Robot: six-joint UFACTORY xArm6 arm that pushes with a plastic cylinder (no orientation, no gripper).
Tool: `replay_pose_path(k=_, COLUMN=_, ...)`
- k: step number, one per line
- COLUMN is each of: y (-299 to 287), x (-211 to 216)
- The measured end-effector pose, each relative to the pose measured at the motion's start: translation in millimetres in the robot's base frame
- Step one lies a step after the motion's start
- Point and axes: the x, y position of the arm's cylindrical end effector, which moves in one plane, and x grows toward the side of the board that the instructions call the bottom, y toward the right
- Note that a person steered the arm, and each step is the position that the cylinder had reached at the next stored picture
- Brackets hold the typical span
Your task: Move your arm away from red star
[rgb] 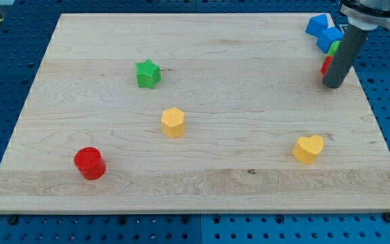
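My tip (333, 85) rests on the board at the view's upper right, at the end of the dark rod. A red block (325, 65), presumably the red star, peeks out just left of the rod and is mostly hidden behind it; it seems to touch the rod. A green block (334, 47) shows above it, also partly hidden. Two blue blocks (317, 24) (330, 37) sit at the top right, just above the rod's left side.
A green star (148, 74) lies left of centre. A yellow hexagon (172, 122) is below it. A red cylinder (89, 163) sits at the lower left. A yellow heart (308, 149) sits at the lower right. The wooden board (249, 190) ends on a blue pegboard.
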Motion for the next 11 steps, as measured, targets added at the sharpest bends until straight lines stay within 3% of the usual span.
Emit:
replay_pose_path(k=3, y=13, x=0)
replay_pose_path(k=6, y=-62, x=-1)
replay_pose_path(k=10, y=-78, x=-3)
replay_pose_path(k=11, y=-78, x=-28)
